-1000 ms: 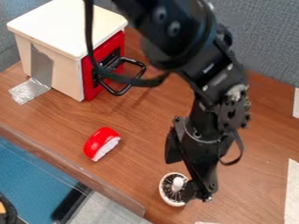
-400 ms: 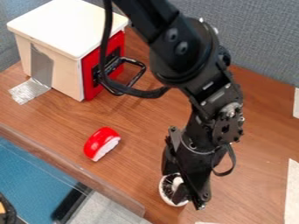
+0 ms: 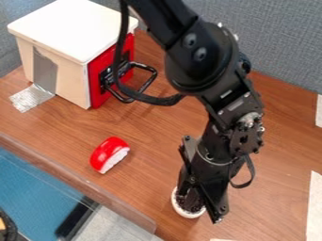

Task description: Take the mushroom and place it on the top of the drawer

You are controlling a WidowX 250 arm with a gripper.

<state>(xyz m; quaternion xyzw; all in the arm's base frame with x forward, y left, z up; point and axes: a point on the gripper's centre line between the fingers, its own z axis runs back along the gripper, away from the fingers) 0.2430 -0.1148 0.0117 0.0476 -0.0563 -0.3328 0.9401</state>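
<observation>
Near the lower middle of the camera view, you have the gripper (image 3: 200,200) pointing down at the mushroom (image 3: 188,215), which sits on the wooden table (image 3: 141,181) close to its front edge. You can see the mushroom's pale curved rim around a dark inside, with the gripper covering its upper and right-hand parts. You cannot tell from here whether the jaws are apart or closed on the mushroom. The arm (image 3: 204,70) comes in from the top edge and slants down to the right, with a black cable (image 3: 117,56) looping beside it and passing in front of the drawer unit.

Up to your left in the view stands that drawer unit (image 3: 66,84), upright, with a flat white top (image 3: 75,26), a red front (image 3: 99,89) and a black handle (image 3: 148,84) sticking out from it. Grey tape (image 3: 45,70) runs down its side and onto the table. Between the unit and the mushroom you have a red and white toy piece (image 3: 108,153), well apart from the gripper. White paper (image 3: 314,207) lies at the right edge, and a grey-blue partition (image 3: 286,42) stands behind the table
</observation>
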